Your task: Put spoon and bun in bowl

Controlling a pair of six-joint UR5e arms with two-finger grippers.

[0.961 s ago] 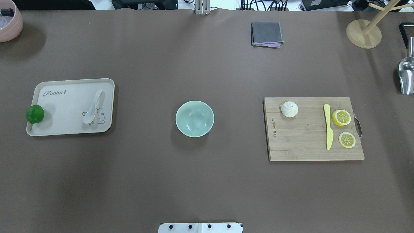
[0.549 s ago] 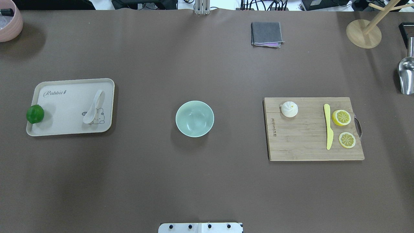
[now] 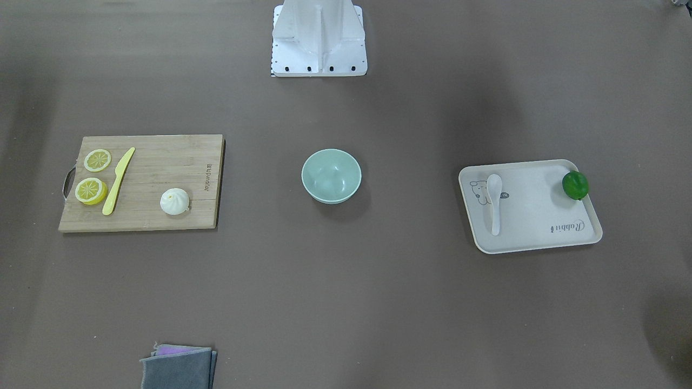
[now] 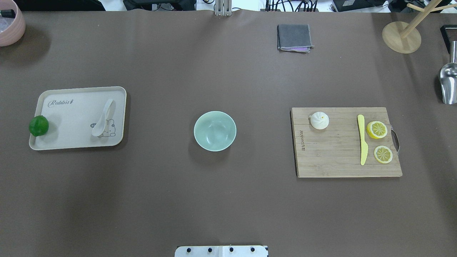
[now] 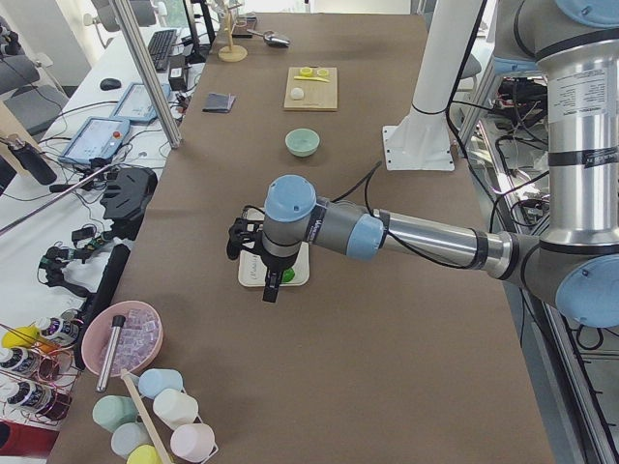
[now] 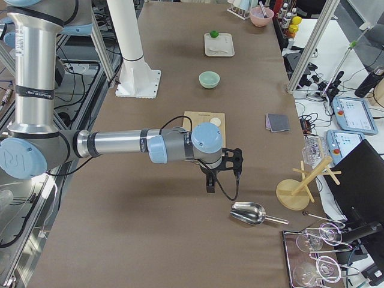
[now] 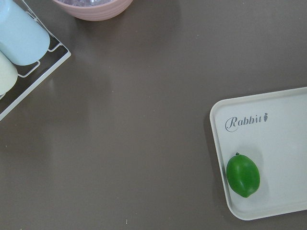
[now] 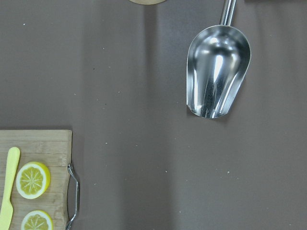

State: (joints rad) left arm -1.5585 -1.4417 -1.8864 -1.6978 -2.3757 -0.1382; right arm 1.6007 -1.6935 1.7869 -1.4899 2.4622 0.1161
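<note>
The white spoon (image 4: 103, 117) lies on the beige tray (image 4: 71, 107) at the table's left. The white bun (image 4: 319, 120) sits on the wooden cutting board (image 4: 335, 150) at the right. The mint-green bowl (image 4: 215, 130) stands between them, with nothing in it. Neither gripper shows in the overhead or front views. In the exterior left view my left gripper (image 5: 269, 288) hangs over the tray's outer end. In the exterior right view my right gripper (image 6: 210, 183) hangs beyond the board's outer end. I cannot tell whether either is open or shut.
A green lime (image 4: 38, 125) sits on the tray's left edge. A yellow knife (image 4: 362, 139) and two lemon slices (image 4: 376, 129) lie on the board. A grey cloth (image 4: 294, 37), a wooden stand (image 4: 401, 35), a metal scoop (image 4: 448, 84) and a pink bowl (image 4: 9, 23) line the table's far edge and corners.
</note>
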